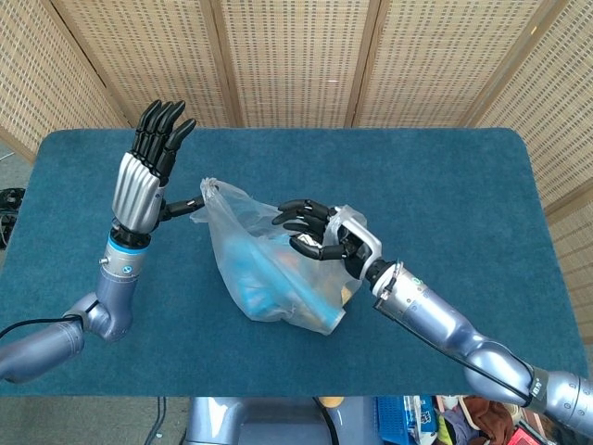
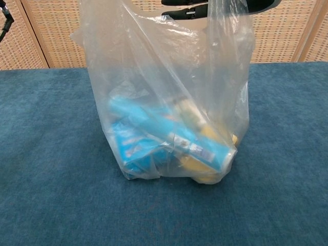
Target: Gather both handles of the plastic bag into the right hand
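A clear plastic bag (image 1: 264, 269) holding blue packs and a yellow item stands mid-table, also filling the chest view as the plastic bag (image 2: 169, 102). My left hand (image 1: 146, 176) is raised left of it with fingers straight up. Its thumb catches the bag's left handle (image 1: 209, 190) and pulls it taut. My right hand (image 1: 324, 234) is at the bag's right top. The right handle (image 1: 352, 225) is looped across this hand, and its fingers curl loosely over the bag's mouth. In the chest view only the dark fingers (image 2: 187, 11) show, at the top edge.
The blue cloth table (image 1: 445, 176) spreads around the bag on all sides. Woven wicker screens (image 1: 296, 56) stand behind the far edge. A black cable (image 1: 28, 324) trails by my left arm at the table's near left edge.
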Tool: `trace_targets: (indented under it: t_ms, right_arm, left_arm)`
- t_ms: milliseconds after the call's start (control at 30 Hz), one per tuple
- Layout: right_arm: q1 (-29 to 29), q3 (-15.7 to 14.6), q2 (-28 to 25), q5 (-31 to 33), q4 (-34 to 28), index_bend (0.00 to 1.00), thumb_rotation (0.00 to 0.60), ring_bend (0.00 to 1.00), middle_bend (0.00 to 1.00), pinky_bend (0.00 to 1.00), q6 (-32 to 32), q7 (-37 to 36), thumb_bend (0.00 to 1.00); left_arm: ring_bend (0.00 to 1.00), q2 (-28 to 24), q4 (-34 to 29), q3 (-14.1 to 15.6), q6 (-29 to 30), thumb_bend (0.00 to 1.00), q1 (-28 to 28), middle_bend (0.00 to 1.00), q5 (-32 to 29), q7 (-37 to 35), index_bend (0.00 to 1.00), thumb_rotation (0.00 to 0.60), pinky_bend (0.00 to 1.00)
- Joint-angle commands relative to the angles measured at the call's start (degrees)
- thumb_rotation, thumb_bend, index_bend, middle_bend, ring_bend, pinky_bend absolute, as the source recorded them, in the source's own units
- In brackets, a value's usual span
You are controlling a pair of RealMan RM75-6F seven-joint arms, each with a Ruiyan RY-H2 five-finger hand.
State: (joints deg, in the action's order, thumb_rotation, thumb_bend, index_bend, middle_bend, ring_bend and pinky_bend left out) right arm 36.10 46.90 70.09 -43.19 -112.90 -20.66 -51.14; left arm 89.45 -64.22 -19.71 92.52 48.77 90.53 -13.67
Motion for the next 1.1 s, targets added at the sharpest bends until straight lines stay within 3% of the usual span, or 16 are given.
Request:
trace_targets:
  t_ms: [33, 800, 1100]
  right_arm:
    - [0.5, -0.3, 0.1, 0.3, 0.2, 0.28, 0.6, 0.07, 0.33, 0.1, -0.4, 0.0, 0.4]
    - [4.6, -0.3, 6.4, 0.7, 3.2, 0.28, 0.6, 0.1, 0.33, 0.1, -3.2, -3.2, 0.4]
    - [5.0, 0.1, 6.5, 1.0, 4.5, 0.28, 0.6, 0.11, 0.33, 0.1, -3.0, -3.9, 0.4]
  left_arm:
    - [0.0, -0.7, -0.8, 0.1, 0.0, 0.21, 0.3, 0.0, 0.7, 1.0, 0.0, 0.6, 0.0]
    - [0.0, -0.5, -6.6, -1.6, -4.6, 0.2, 4.1, 0.0, -0.6, 6.7, 0.0, 0.6, 0.0]
    - [0.0, 0.9, -8.0, -2.3, -6.2, 0.2, 5.9, 0.0, -1.0, 8.8, 0.0, 0.6, 0.0]
